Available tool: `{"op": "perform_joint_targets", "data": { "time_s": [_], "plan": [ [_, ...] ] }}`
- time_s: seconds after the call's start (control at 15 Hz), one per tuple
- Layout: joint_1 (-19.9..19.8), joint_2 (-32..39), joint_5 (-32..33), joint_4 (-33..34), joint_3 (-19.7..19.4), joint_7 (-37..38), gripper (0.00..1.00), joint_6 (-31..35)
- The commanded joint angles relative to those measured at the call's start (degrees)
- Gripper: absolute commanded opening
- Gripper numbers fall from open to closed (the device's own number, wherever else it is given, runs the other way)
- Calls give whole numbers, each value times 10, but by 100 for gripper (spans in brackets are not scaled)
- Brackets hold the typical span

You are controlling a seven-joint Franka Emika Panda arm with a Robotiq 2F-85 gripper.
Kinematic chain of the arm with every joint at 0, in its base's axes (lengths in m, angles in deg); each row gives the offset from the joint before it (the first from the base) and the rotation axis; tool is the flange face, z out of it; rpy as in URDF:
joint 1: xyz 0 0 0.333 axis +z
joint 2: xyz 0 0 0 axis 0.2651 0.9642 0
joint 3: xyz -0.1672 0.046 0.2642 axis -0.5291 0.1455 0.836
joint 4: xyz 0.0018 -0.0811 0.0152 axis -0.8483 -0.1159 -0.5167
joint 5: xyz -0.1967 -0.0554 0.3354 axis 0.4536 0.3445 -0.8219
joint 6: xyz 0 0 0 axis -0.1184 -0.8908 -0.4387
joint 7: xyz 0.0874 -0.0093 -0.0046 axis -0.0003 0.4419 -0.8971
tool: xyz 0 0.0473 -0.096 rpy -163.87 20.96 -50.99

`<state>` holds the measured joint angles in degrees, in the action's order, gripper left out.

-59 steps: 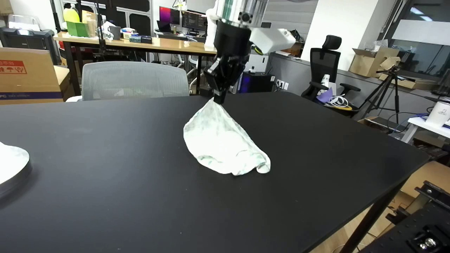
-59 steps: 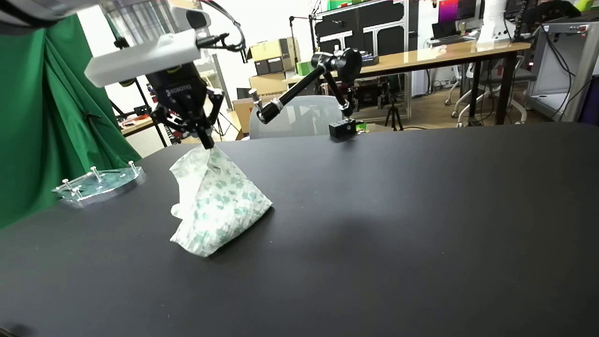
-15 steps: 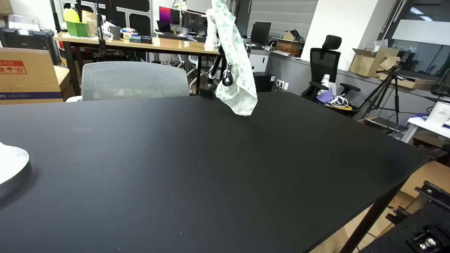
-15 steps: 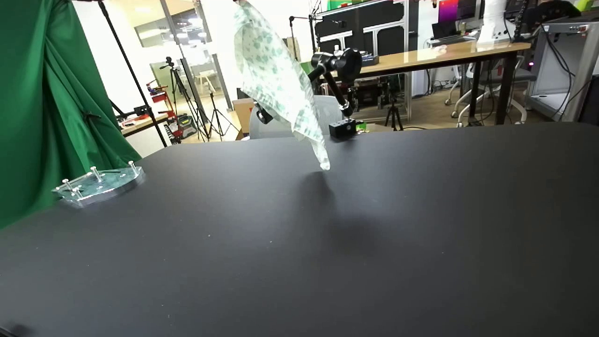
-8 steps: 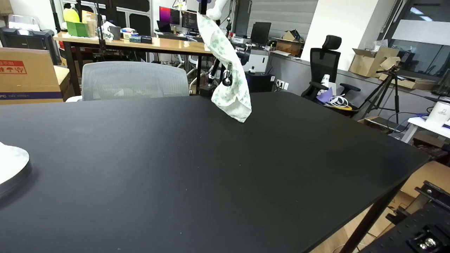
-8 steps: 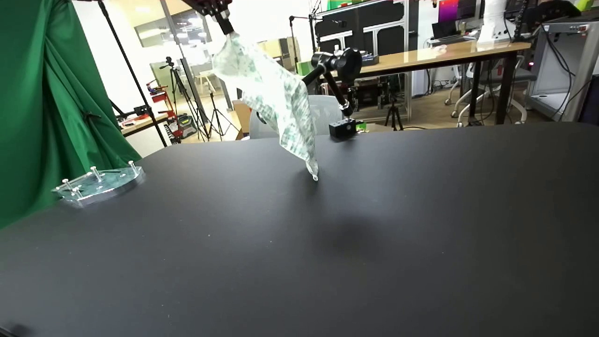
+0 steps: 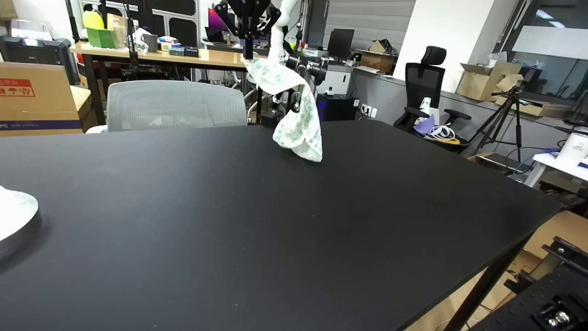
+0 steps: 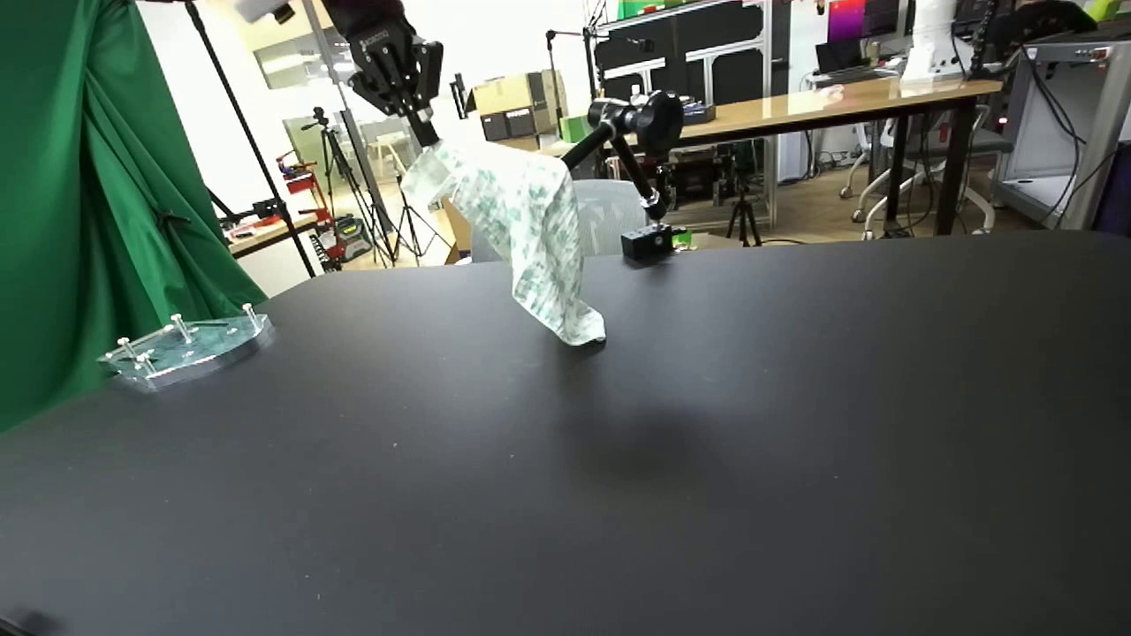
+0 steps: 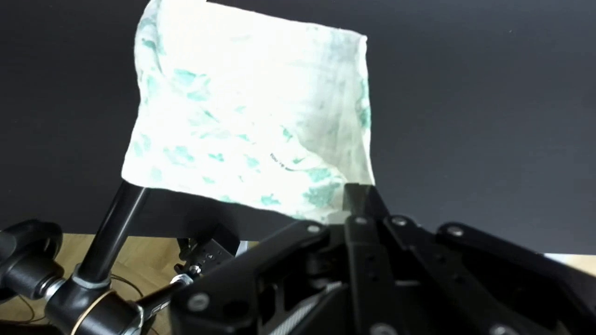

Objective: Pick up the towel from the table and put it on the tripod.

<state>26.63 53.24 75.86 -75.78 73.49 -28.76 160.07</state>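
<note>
Wrist view: gripper (image 9: 357, 200) closed on towel (image 9: 242, 111) at its 4 o'clock corner, sensible hold; looks light, limp, should drape over tripod (image 9: 114, 232) at 8 o'clock.

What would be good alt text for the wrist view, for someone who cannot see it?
A white towel with green print is pinched at one corner by a black gripper, seen against a dark table. At lower left, the towel hides the end of a black jointed stand.
</note>
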Motion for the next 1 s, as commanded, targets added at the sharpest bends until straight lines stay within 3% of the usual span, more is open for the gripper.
{"op": "perform_joint_targets", "data": {
  "time_s": [0.0, 0.93],
  "plan": [
    [11, 34, 9, 29, -10, 16, 0, -19],
    [29, 95, -8, 17, -7, 2, 0, -25]
  ]
}}
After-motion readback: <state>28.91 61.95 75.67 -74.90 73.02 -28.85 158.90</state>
